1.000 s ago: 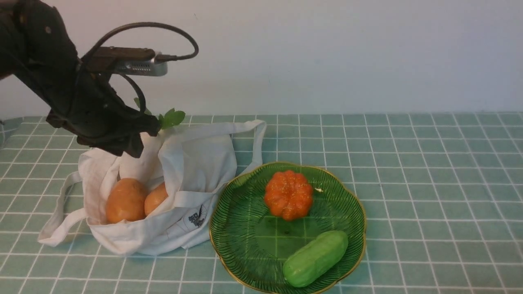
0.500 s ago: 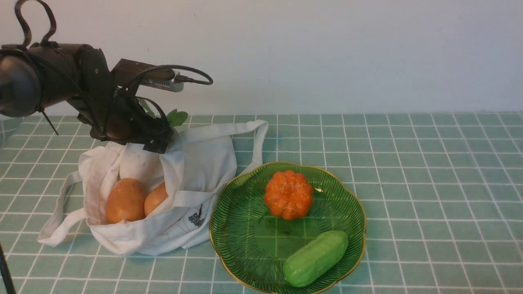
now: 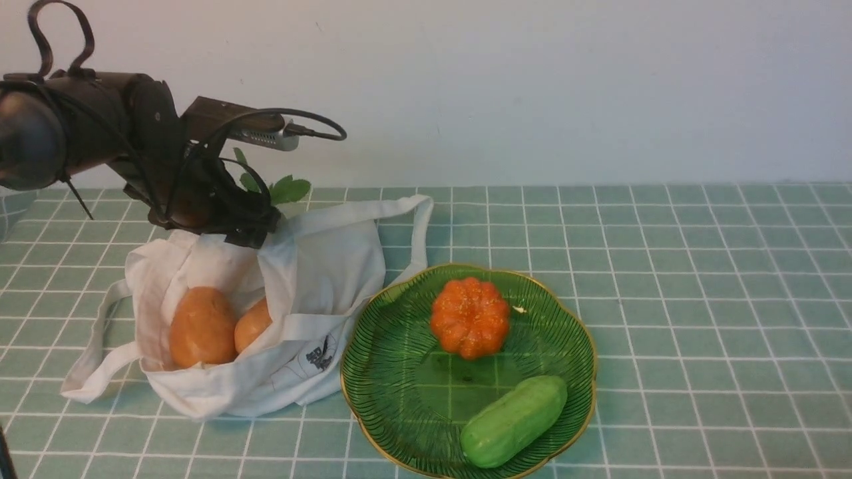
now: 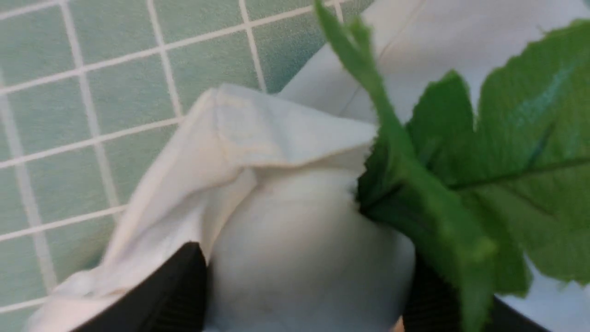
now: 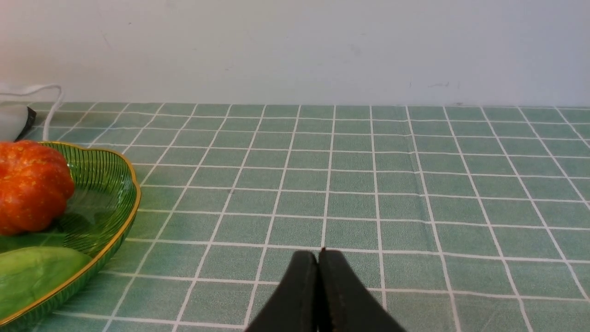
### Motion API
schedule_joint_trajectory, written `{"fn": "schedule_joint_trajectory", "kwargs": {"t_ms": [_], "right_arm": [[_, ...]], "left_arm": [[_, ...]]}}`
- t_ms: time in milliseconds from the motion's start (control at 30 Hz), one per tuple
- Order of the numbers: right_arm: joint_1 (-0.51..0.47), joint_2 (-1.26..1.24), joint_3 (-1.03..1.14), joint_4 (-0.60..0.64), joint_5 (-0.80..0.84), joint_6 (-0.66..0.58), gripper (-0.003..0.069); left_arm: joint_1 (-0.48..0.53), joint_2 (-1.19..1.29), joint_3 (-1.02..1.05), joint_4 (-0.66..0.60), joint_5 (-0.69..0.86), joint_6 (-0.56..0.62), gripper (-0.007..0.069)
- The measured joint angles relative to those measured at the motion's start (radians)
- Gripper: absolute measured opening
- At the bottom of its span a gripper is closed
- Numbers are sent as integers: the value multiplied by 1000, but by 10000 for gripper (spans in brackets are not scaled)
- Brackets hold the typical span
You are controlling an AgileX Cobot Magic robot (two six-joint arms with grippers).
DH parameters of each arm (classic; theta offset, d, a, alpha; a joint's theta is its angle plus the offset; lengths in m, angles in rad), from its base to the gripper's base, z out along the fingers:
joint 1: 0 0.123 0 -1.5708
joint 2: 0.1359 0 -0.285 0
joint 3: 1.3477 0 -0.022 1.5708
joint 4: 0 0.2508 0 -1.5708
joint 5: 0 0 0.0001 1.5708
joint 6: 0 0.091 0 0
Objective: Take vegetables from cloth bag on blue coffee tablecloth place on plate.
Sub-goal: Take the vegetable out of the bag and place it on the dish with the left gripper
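Note:
The white cloth bag (image 3: 319,266) lies open on the teal grid tablecloth (image 3: 699,299), left of the green gold-rimmed plate (image 3: 586,346). My left gripper (image 3: 246,229) is at the bag's far top edge, its two black fingers shut on the white radish (image 4: 309,249). The radish body is hidden in the front view; only its green leaves (image 3: 283,189) stick out behind the gripper, and they are large in the left wrist view (image 4: 484,152). My right gripper (image 5: 318,260) is shut and empty over bare tablecloth, right of the plate (image 5: 115,184).
Two orange-brown potatoes (image 3: 202,327) lie in the bag's mouth. An orange pumpkin (image 3: 470,317) and a green cucumber (image 3: 512,420) lie on the plate. A white wall runs along the table's far edge. The bag's strap (image 3: 419,226) loops toward the plate.
My left arm swung down and in to the bag's top edge. Since half a second ago the radish leaves have risen a little and the bag cloth has shifted slightly.

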Motion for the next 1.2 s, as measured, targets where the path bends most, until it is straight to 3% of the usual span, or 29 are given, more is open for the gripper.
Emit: {"fn": "schedule_joint_trajectory", "kwargs": {"t_ms": [200, 400, 500, 633, 733, 833, 1000, 1167, 1200], "right_arm": [[0, 0, 0, 0, 0, 0, -16], [0, 0, 0, 0, 0, 0, -16], [0, 0, 0, 0, 0, 0, -16], [0, 0, 0, 0, 0, 0, -16], [0, 0, 0, 0, 0, 0, -16], [0, 0, 0, 0, 0, 0, -16], [0, 0, 0, 0, 0, 0, -16], [0, 0, 0, 0, 0, 0, -16], [0, 0, 0, 0, 0, 1, -16]], "left_arm": [[0, -210, -1, 142, 107, -14, 482], [0, -341, -1, 105, 263, -34, 482], [-3, -429, 7, -117, 349, -26, 482], [-59, -452, 48, -372, 356, 96, 481], [-128, -434, 79, -483, 340, 170, 481], [-271, -348, 109, -570, 241, 233, 481], [-446, -202, 109, -575, 114, 243, 481], [-553, -78, 60, -439, 71, 238, 481], [-579, -46, 34, -363, 67, 222, 481]]}}
